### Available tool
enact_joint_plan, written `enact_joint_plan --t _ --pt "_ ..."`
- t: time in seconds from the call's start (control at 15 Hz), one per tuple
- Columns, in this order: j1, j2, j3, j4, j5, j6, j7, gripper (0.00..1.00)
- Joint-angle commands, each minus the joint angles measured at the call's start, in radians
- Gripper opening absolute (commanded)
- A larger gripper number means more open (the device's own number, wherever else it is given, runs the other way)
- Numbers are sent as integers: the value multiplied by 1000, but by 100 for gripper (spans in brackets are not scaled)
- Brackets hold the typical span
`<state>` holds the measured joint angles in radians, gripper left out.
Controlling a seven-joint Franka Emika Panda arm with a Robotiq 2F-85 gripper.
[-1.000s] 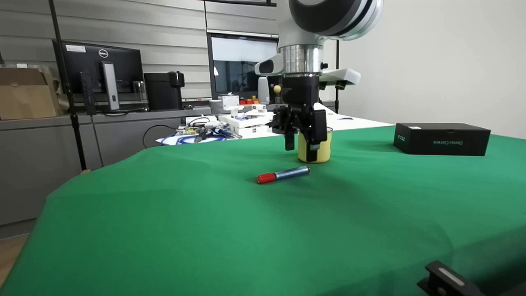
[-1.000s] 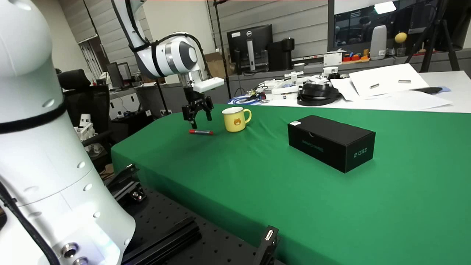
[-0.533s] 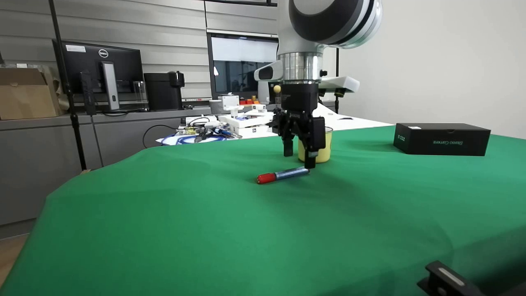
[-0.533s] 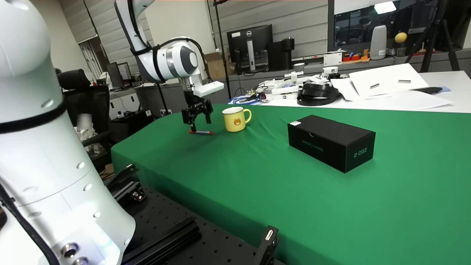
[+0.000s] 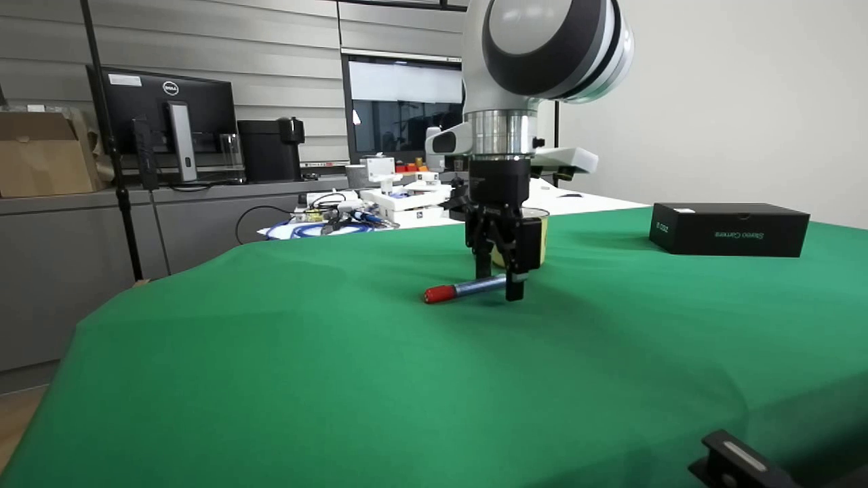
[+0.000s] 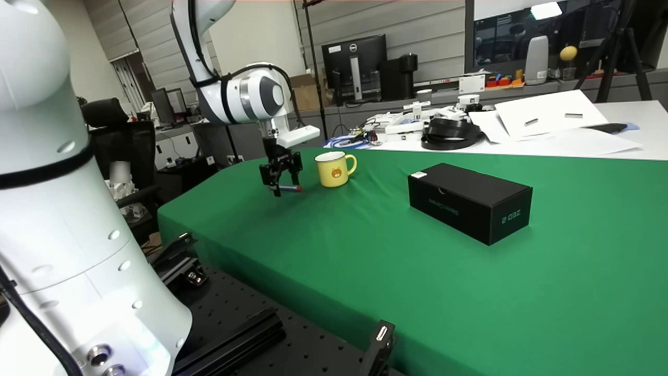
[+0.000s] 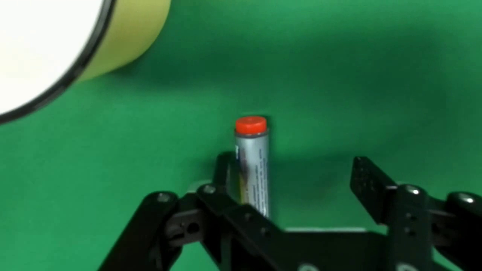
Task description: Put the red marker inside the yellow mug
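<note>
The pincer [image 7: 293,165] points down, low over the green-topped counter [image 6: 365,261]; its fingers are spread wide and not clamped. The red marker [image 7: 258,169] lies flat on the counter between them, outside the yellow mug [image 6: 327,175]. In the wrist view the grey barrel sits just beside the finger on the left and well apart from the one on the right; whether it touches the nearer finger cannot be determined. The red end plug is exposed there, the opposite end hidden beneath the pincer. In an exterior view the red cap [image 5: 441,293] projects past the fingers. Contact between fingertips and counter cannot be confirmed.

The mug stands upright near the marker. In an exterior view an animal-face motif [image 6: 336,172] and the handle [image 6: 355,163] are visible. In an exterior view the pincer covers part of the mug [image 5: 544,234]. In the wrist view its dark rim and white interior occupy the upper left corner. A black box [image 6: 469,203] rests on the counter, well apart from mug and marker, in both exterior views
</note>
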<state>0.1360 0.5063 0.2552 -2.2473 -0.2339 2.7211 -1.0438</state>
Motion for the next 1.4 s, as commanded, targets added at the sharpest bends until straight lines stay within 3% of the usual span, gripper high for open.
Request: enact_joint_plan --t 0.0,0.53,0.8,0.93,1.07,1.33 --pt "3 20 -1 22 -18 7 15 53" --pt "13 11 -13 36 -31 7 27 1" --pt "1 -11 -10 45 -3 -38 43 5" --pt "29 -39 -32 61 -33 -108 66 5" --pt "115 -74 -108 75 -163 -185 136 5" --pt "195 -126 -146 102 -404 -335 239 5"
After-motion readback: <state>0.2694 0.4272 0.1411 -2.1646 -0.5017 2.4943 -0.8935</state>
